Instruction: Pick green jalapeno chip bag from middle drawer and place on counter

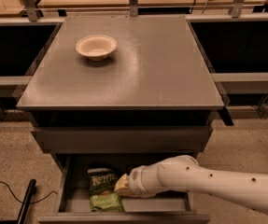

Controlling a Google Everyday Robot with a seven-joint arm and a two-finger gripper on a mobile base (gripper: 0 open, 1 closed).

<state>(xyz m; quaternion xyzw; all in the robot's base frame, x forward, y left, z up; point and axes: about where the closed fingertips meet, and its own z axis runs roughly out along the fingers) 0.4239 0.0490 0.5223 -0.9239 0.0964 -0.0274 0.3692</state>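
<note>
We see the green jalapeno chip bag point(103, 191) lying in the open middle drawer point(170, 204) (below the counter point(147, 69)). Our gripper point(121, 185) is just beside it; we cannot tell if it pinches.

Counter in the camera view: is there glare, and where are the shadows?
Camera view: a soft sheen crosses the counter right of the bowl; the drawer below is dim, yet the chip bag shows its lettering; the gripper sits at the bag's right edge.
</note>
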